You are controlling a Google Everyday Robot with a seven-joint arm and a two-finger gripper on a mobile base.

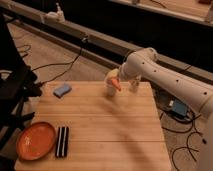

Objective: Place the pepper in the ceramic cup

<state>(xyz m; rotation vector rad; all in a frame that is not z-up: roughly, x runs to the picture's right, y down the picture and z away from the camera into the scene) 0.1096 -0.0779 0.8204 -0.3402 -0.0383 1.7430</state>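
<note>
Near the far edge of the wooden counter [95,125], the claw [118,82] has let go of the pepper [116,84], leaving it tilted right against the ceramic cup [110,86], beside a clear bottle [134,86].

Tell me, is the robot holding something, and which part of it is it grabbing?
No. The gripper, at the table's far edge, has let go of the orange pepper, right by the pale ceramic cup.

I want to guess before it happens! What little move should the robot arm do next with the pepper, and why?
Probably move away from it. The gripper has let go of the pepper at the ceramic cup's rim, at the far edge of the wooden table.
</note>
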